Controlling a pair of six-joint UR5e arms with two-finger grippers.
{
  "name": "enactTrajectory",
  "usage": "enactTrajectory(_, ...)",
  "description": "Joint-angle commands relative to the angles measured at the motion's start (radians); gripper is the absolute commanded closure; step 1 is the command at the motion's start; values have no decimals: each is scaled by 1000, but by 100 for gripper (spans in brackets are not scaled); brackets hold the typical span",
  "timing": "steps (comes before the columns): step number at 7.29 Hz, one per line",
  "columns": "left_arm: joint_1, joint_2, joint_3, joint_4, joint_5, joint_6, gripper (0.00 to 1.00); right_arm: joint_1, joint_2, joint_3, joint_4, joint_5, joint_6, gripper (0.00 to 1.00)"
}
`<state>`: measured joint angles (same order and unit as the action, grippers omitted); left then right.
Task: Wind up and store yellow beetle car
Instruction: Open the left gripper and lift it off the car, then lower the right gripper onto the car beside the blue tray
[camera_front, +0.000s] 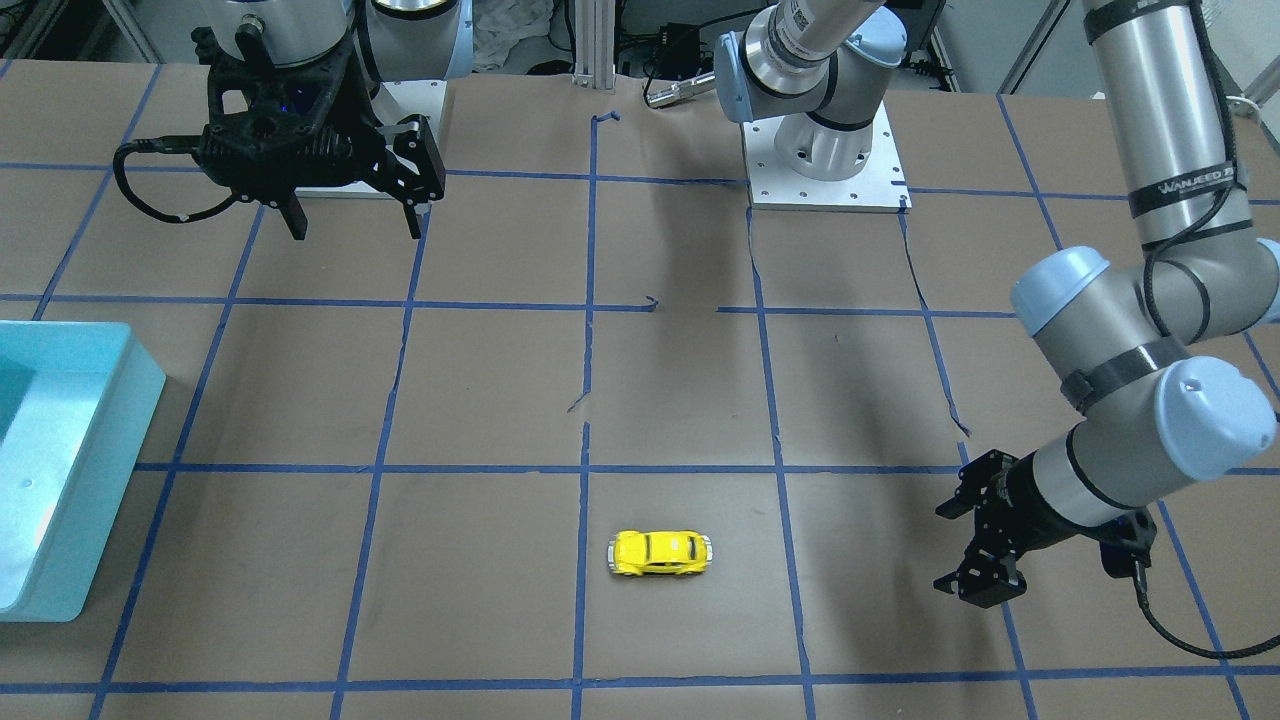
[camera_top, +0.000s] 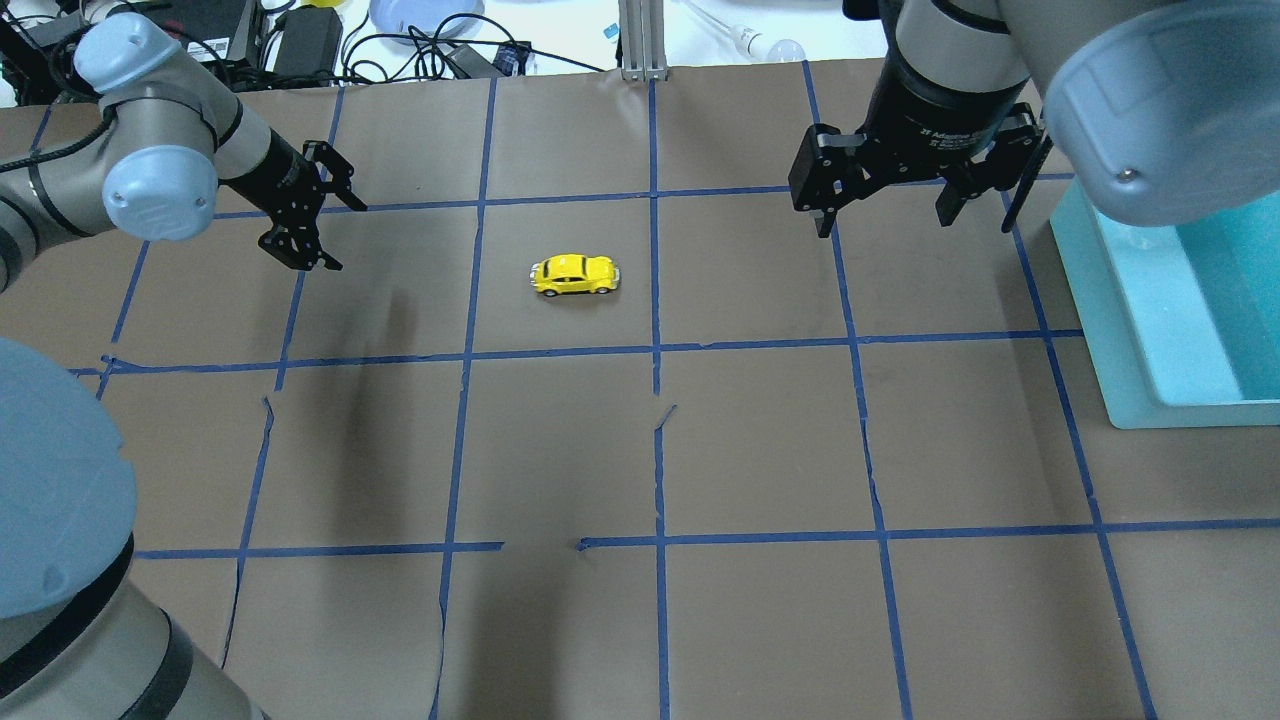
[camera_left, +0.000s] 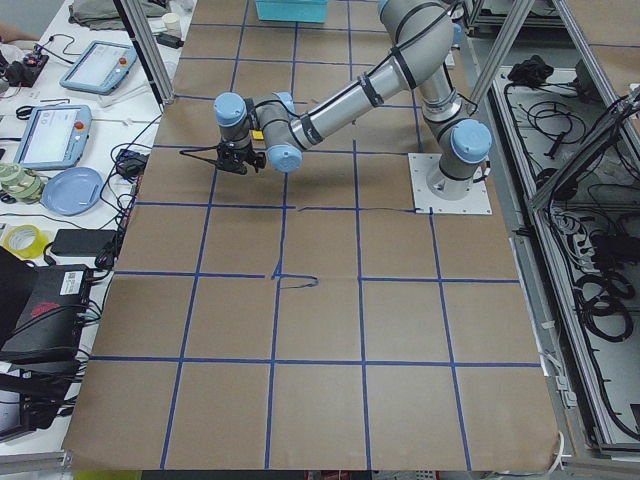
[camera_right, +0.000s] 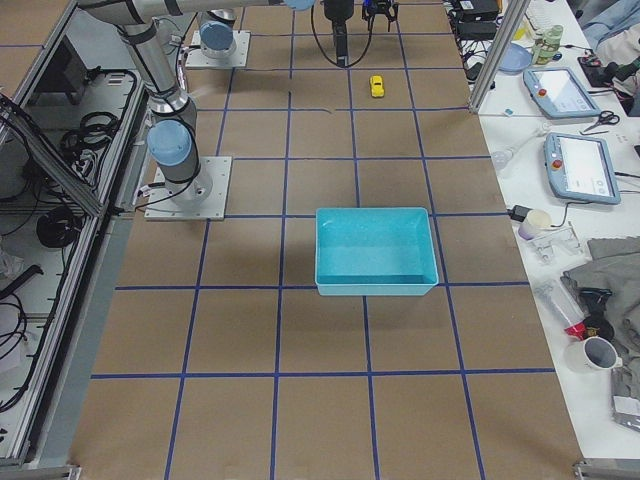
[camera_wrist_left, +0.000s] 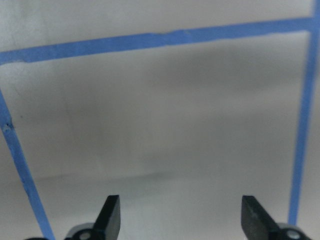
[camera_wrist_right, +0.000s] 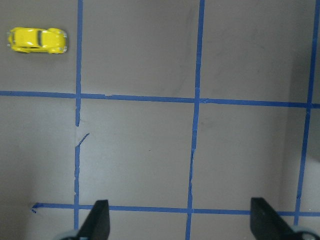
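Note:
The yellow beetle car (camera_front: 660, 553) stands on its wheels on the brown paper, alone in a taped square; it also shows in the overhead view (camera_top: 574, 275) and the right wrist view (camera_wrist_right: 37, 40). My left gripper (camera_top: 347, 237) is open and empty, low over the table, a square's width to the car's side; its fingertips (camera_wrist_left: 110, 220) frame only bare paper. My right gripper (camera_top: 884, 225) is open and empty, held high and pointing down, between the car and the bin. In the front view the left gripper (camera_front: 942, 548) is at the right, the right gripper (camera_front: 357, 232) at the upper left.
A light teal open bin (camera_top: 1100, 310) stands at the table's right end, beyond my right gripper; it also shows in the front view (camera_front: 100, 440) and the right side view (camera_right: 375, 285). Blue tape lines grid the paper. Both arm bases are bolted to the table's near side.

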<state>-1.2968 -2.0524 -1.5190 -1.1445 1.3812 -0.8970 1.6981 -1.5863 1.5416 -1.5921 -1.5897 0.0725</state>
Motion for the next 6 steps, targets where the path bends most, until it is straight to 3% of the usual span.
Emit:
enactTrajectory(1, -36, 121, 109, -270, 147, 346, 3, 0, 0, -1, 4, -7, -34, 0)
enactTrajectory(3, -138, 207, 155, -401, 281, 638, 0, -3, 14, 0, 6, -15, -143, 0)
enactTrajectory(4, -163, 256, 160, -526, 280, 689, 0, -2, 25, 0, 6, -13, -148, 0)
enactTrajectory(6, -199, 305, 151, -547, 237, 739, 0, 0, 147, 0, 6, -3, -151, 0)
